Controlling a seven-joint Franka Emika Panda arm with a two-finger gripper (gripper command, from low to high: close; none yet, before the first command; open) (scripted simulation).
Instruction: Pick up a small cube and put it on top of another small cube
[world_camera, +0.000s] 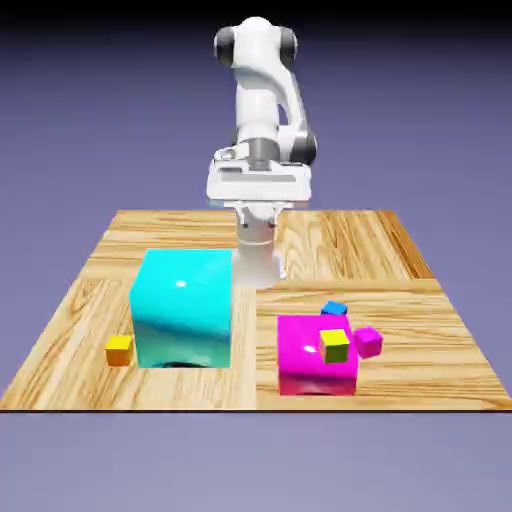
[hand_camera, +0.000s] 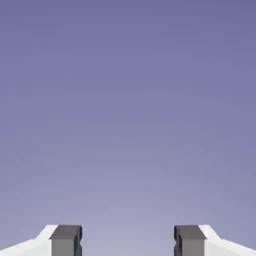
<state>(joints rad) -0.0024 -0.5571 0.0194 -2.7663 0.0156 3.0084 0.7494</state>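
The small orange cube (world_camera: 119, 351) is seen on the wooden desk (world_camera: 400, 375), just beside the big cyan cube (world_camera: 182, 308), toward the exterior view's left. The small blue cube (world_camera: 334, 309) is partly hidden behind the big magenta cube (world_camera: 300, 368); near these, a tiny yellow-olive cube (world_camera: 334, 346) and a tiny magenta cube (world_camera: 368, 342) are seen. The jaws are held apart above the desk, with nothing gripped.

Your arm (world_camera: 258, 105) presents smooth white, rounded casings with dark grey round joint caps. Your jaws (hand_camera: 128, 241) carry blocky grey tips on slanted white mounts.
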